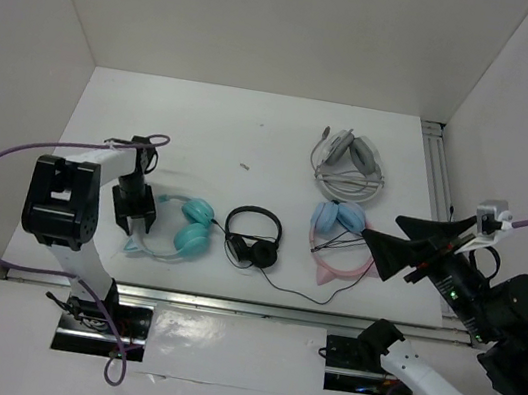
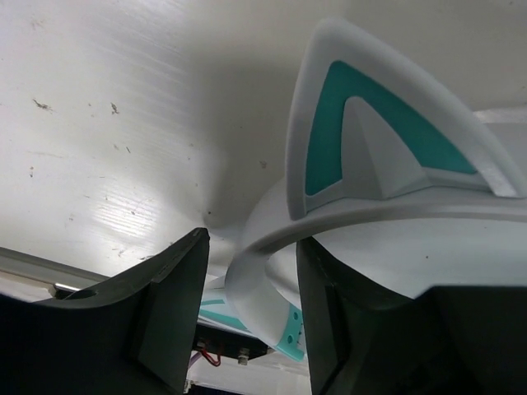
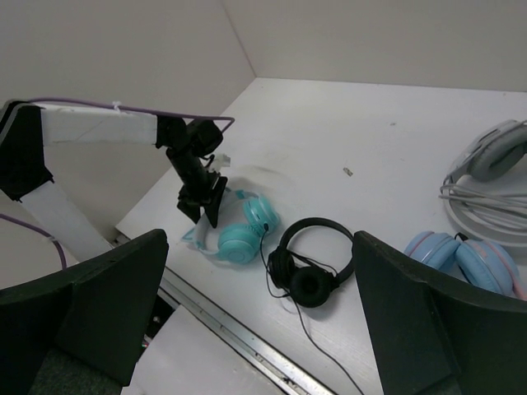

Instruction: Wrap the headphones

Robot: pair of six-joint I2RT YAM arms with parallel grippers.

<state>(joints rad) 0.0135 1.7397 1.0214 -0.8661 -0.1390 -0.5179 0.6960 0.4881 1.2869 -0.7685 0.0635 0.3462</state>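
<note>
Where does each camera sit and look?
Top external: above, behind the arms, looking down at the white table; both arms show.
Left wrist: on the left gripper, close on the teal cat-ear headphones; its fingers show.
Right wrist: on the right gripper, facing the left arm across the table; its fingers show.
Shared: all three see the teal headphones.

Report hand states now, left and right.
Left hand: open, straddling the white headband of the headphones.
Right hand: open, empty.

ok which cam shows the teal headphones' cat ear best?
Left wrist: the cat ear fills the frame, standing on the white headband. Top external shows the headphones small, cups clear, ears too small to read; right wrist likewise.
</note>
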